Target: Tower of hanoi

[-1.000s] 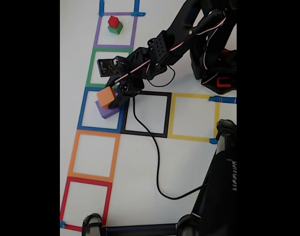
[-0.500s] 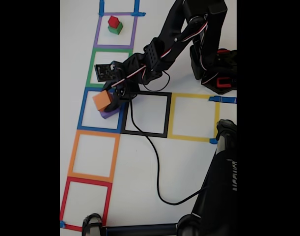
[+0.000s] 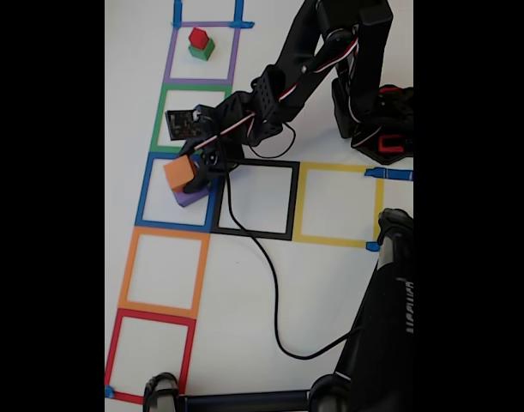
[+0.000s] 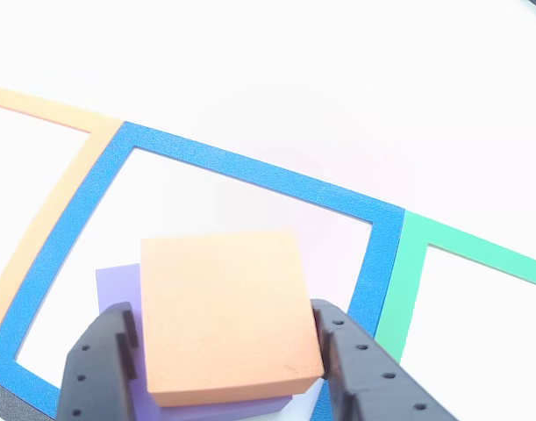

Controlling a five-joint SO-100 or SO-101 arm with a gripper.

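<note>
Fixed view: the arm is reaching down-left across the white table (image 3: 270, 292) from its base at the upper right, and the gripper (image 3: 195, 170) is sitting over the blue square (image 3: 147, 190), the third frame down a column of taped outlines. The jaws are clenching the orange block (image 3: 179, 172) on two opposite sides; in the other view the black fingers (image 4: 101, 364) are pressing against its left and right faces. The orange block (image 4: 224, 314) is sitting over the purple block (image 4: 118, 285), which is lying inside the blue square (image 4: 250, 167) toward its near edge; whether the two are touching or just apart, I cannot tell. At the top of the fixed view, inside the purple square (image 3: 170, 60), a small red block (image 3: 198, 37) is resting on a green block (image 3: 202, 51). The green square (image 3: 160, 116), orange square (image 3: 129, 270), red square (image 3: 116, 343), black square (image 3: 292, 202) and yellow square (image 3: 339, 240) are holding nothing. Judging progress: two separate two-block stacks are standing, so the puzzle is looking partway through at best; a single ordered tower is not yet built, and several transfers are likely remaining.
</note>
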